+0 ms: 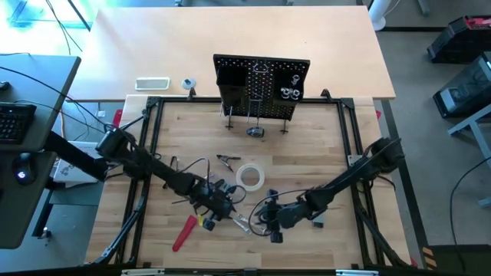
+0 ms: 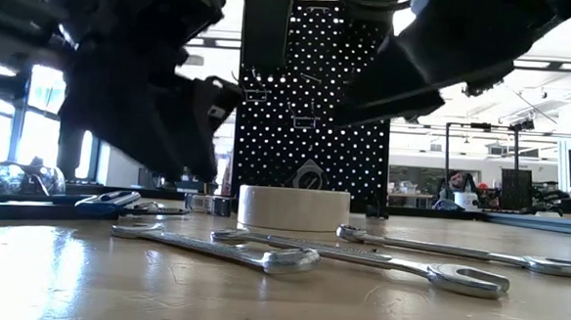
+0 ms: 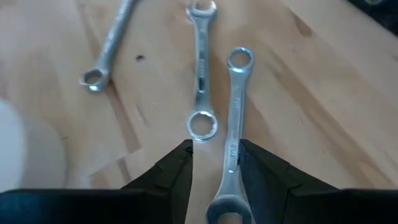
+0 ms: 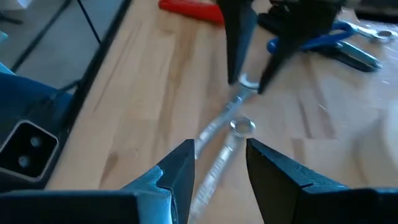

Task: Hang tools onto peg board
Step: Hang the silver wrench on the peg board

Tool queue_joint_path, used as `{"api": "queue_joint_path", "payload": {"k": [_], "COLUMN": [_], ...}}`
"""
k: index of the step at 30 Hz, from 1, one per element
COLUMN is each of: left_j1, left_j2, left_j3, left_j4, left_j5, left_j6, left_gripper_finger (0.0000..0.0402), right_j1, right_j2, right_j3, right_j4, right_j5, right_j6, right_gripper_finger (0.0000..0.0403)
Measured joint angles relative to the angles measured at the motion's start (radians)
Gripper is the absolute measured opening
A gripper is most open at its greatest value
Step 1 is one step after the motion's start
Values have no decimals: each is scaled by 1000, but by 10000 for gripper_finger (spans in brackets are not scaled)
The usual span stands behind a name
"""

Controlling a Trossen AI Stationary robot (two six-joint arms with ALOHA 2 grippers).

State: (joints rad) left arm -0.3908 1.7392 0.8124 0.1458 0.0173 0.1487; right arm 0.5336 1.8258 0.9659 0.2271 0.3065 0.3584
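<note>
A: What's crowding the white tape roll (image 1: 250,177)?

B: On the near side of it, three silver ring-ended wrenches (image 3: 202,81) lie loose on the wooden table (image 1: 307,153). The left gripper (image 3: 214,163) hangs over one of them, its fingers spread with the shank between them. Can't tell if they're touching it. The right gripper (image 4: 219,160) is parted over another wrench, just beside the left one.

A: Anything else near the roll?

B: The blue-handled pliers (image 4: 333,45) and the red-handled tool (image 1: 184,231) are on its near-left. The black perforated peg board (image 1: 261,80) stands upright well beyond the roll, with bare wood between them.
</note>
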Motion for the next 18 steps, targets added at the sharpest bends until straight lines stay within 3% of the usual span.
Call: {"api": "queue_joint_path", "payload": {"k": [8,18], "left_j1": [-5,6], "left_j2": [73,153], "left_j3": [0,0], "left_j4": [121,245], "left_j5": [-5,-3], "left_j6": [36,14], "left_gripper_finger": [156,188], "right_j1": [6,3], "right_j2": [140,187], "right_j3": [78,155], "right_j4": [66,-108], "right_j5": [40,103], "right_j6": [-2,51], "right_gripper_finger": [164,193]}}
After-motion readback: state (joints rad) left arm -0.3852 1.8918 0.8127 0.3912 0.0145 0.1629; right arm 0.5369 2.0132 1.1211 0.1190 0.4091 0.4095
